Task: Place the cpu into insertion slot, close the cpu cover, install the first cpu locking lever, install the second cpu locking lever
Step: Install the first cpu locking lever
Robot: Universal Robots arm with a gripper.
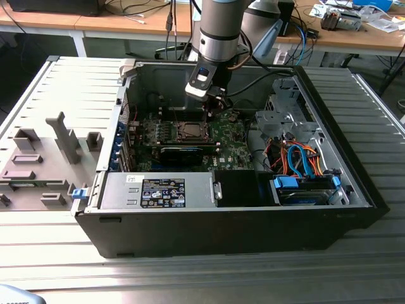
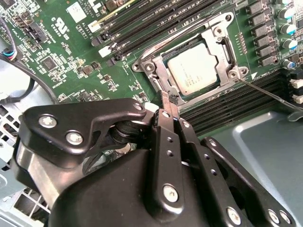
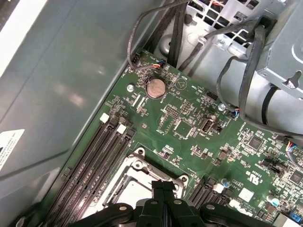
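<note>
The cpu lies flat in the insertion slot on the green motherboard, its silvery top showing through the window of the cpu cover, which lies down around it. A thin metal lever rod sticks out from one socket corner over the memory slots. My gripper is shut, its fingertips pressed together at the socket frame's edge beside the cpu. In the first wrist view the gripper meets the same socket rim. In the exterior view the gripper hangs inside the case just above the socket.
The open computer case walls me in. Long black memory slots flank the socket. A black card, power supply, drive cage and orange and blue cables crowd the case. A grey fixture lies outside at the exterior view's left.
</note>
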